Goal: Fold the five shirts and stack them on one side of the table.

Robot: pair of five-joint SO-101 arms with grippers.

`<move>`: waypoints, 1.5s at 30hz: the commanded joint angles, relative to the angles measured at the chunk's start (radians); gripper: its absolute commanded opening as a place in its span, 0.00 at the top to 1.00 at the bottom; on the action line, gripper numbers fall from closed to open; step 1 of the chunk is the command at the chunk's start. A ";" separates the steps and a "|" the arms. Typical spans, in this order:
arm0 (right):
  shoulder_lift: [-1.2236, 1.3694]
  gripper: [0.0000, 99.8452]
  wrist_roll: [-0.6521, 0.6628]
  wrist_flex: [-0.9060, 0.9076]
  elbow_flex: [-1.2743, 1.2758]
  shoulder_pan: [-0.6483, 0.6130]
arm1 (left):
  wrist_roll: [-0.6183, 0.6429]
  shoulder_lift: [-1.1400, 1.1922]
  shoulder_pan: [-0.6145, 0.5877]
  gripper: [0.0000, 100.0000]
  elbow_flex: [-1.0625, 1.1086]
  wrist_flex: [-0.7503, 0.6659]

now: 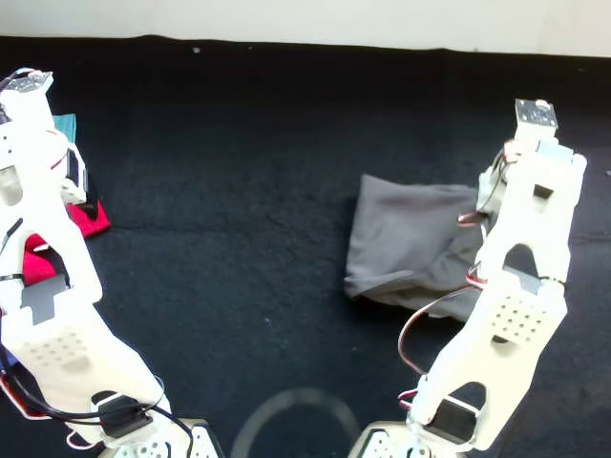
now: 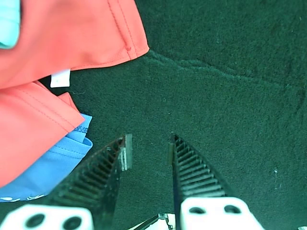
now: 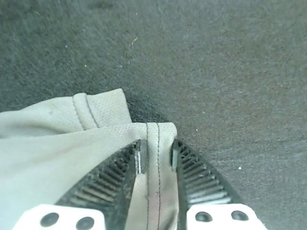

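Observation:
A grey shirt [image 1: 410, 239] lies partly folded and rumpled on the right side of the black table [image 1: 239, 172]. My right gripper [image 3: 158, 160] sits at its right edge, open by a narrow gap, with the stitched hem of the grey shirt [image 3: 72, 143] running between the fingers. At the table's left edge lies a pile with a red shirt [image 1: 88, 219], a teal one [image 1: 65, 124] and a blue one [image 2: 57, 163]. My left gripper [image 2: 147, 151] hangs open over bare black cloth just beside the red shirt [image 2: 72, 33], holding nothing.
The black cloth has a low wrinkle [image 2: 201, 67] ahead of the left gripper. A wide bare stretch of table separates the left pile from the grey shirt. A faint ring mark [image 1: 296, 420] shows near the front edge between the arm bases.

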 commanded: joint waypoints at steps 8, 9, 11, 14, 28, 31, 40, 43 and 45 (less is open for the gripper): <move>-0.008 0.90 -0.005 0.042 -0.041 -0.012 | 0.009 -0.061 0.015 0.86 -0.002 0.003; -0.008 0.90 -0.008 0.042 -0.041 -0.015 | 0.009 -0.061 0.015 0.86 -0.002 0.003; -0.007 0.90 -0.008 0.044 -0.039 -0.019 | 0.009 -0.061 0.015 0.86 -0.002 0.003; -0.008 0.89 -0.005 0.042 -0.039 -0.019 | 0.009 -0.061 0.015 0.86 -0.002 0.003; -0.015 0.99 -0.002 0.085 -0.234 -0.033 | 0.009 -0.061 0.015 0.86 -0.004 0.003; -0.012 0.99 -0.002 0.105 -0.288 -0.058 | 0.009 -0.061 0.015 0.86 -0.005 0.003; -0.008 0.99 0.000 0.031 -0.300 -0.159 | 0.009 -0.062 0.013 0.86 -0.007 0.003; -0.007 0.99 -0.002 0.035 -0.295 -0.180 | 0.009 -0.062 0.013 0.86 -0.007 0.003; -0.007 0.99 -0.002 0.033 -0.278 -0.180 | 0.009 -0.062 0.015 0.86 -0.007 0.003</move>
